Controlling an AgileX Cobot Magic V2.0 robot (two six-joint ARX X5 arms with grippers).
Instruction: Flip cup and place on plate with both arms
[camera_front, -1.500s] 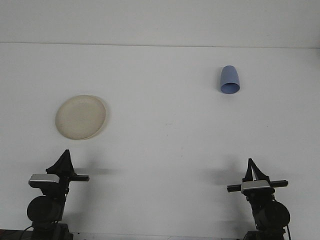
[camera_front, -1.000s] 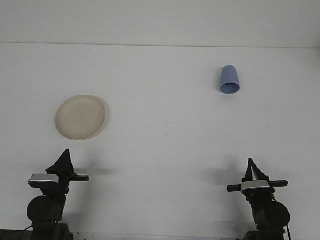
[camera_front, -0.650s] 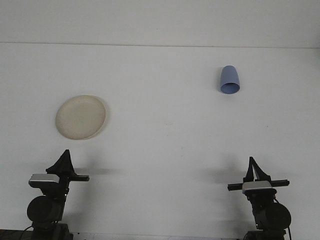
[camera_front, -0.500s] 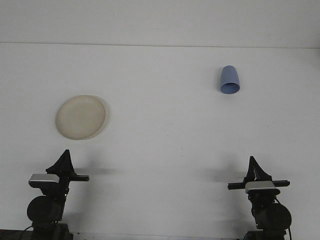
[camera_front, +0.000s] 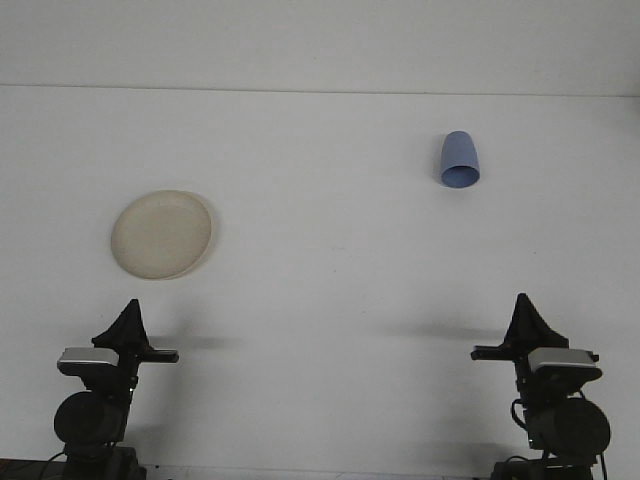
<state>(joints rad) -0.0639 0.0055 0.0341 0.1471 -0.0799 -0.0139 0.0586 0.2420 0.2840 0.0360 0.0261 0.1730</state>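
We note blue cup (camera_front: 460, 160) upper right on desk (camera_front: 330, 260), lying on its side, mouth toward us; plate (camera_front: 161, 234) mid-left, well apart. Left gripper (camera_front: 128, 318) low, right gripper (camera_front: 525, 312) higher, empty; fingers closed. Risk: smooth tapered cup slipping mid-flip.

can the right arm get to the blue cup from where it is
Probably yes. The right gripper sits near the table's front edge and the blue cup lies far ahead, slightly to its left, with only bare table between them; actual reach is uncertain.

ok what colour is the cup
Blue; the cup shows clearly in the front view, on the white table.
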